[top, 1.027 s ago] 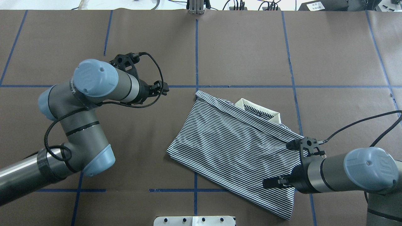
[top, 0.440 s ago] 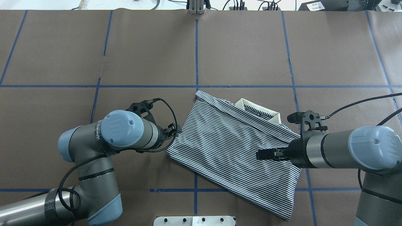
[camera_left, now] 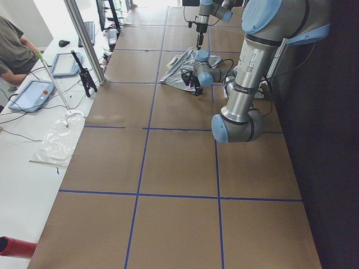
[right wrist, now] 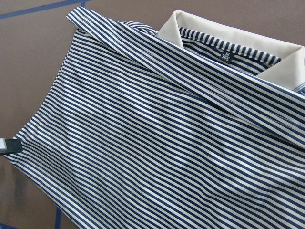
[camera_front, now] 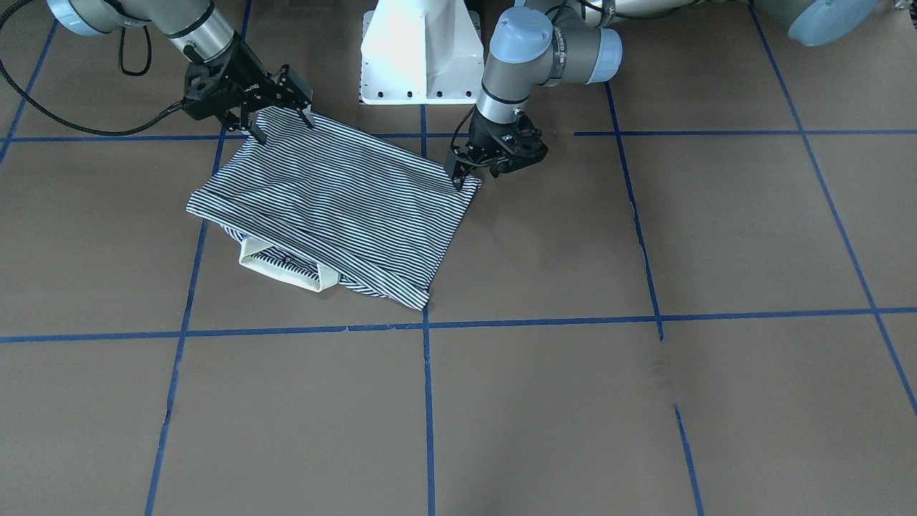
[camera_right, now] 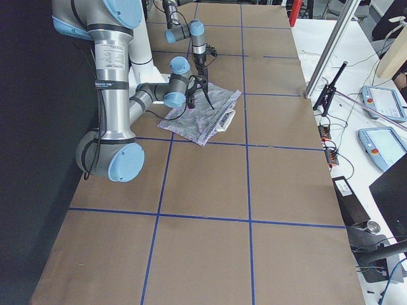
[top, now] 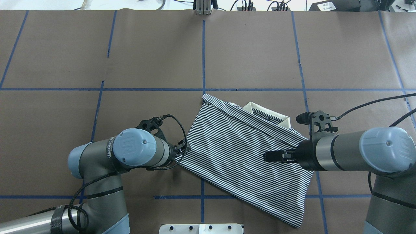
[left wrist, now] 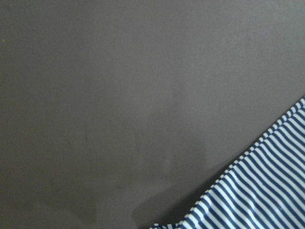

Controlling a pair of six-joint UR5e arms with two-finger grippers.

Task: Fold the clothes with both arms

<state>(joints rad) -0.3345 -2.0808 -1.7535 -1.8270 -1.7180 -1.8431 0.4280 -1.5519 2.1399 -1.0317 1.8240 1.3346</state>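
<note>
Striped polo shirt (top: 240,152): we see it folded flat on the table (top: 260,48), between both claws, collar (top: 285,121) on the side away from them.
Left claw (camera_front: 462,170): at the shirt's corner; its jaws are open.
Right claw (camera_front: 279,125): fingers apart, over the shirt's opposite edge.

Knit cloth shirt (top: 234,146), matt paper table (top: 260,48)

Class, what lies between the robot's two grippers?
Only the shirt: it fills the stretch from the left gripper at its corner to the right gripper over its other side, as the overhead view shows.
</note>
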